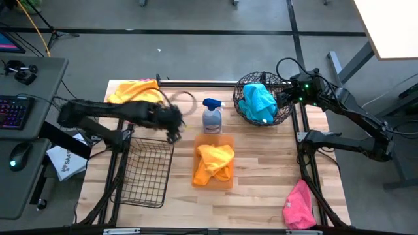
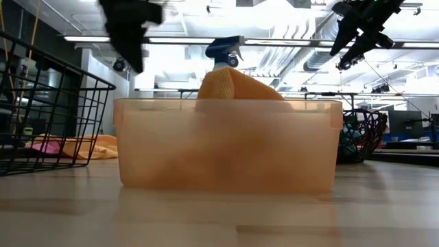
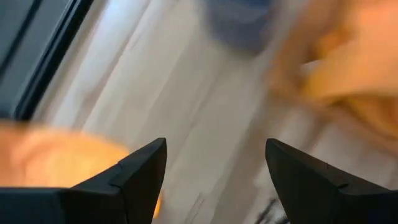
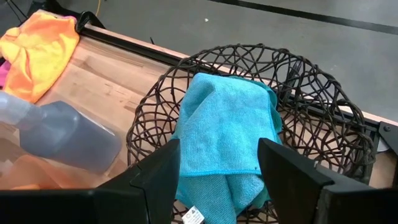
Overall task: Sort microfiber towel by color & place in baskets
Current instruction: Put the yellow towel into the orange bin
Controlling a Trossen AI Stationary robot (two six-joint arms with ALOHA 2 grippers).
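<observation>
- A pink towel [image 1: 298, 205] lay crumpled at the bench's [image 1: 261, 170] near right corner, its long axis running roughly near to far, outside any basket.
- The rectangular black wire-grid basket [image 1: 145, 171] stood at the near left, long axis near to far, with nothing visible inside it.
- The translucent orange bin [image 1: 225, 141] sat at the centre, long side near to far, holding a bunched orange towel [image 1: 214, 162] that rose above its rim in the low view.
- Just beyond the bin stood a blue-capped spray bottle [image 1: 211, 117], upright, its nozzle pointing right.
- The left gripper [image 1: 172, 123] hung over the bench between the wire-grid basket and the bottle, jaws spread apart and holding nothing.
- The round dark wire bowl-basket [image 1: 282, 115] stood at the far right, holding a folded teal towel [image 1: 258, 102].
- The right gripper [image 1: 283, 96] hovered at the bowl-basket's right rim, jaws parted and empty above the teal towel.
- Another orange towel [image 1: 134, 90] lay loose at the far left corner, spread mostly left to right.
</observation>
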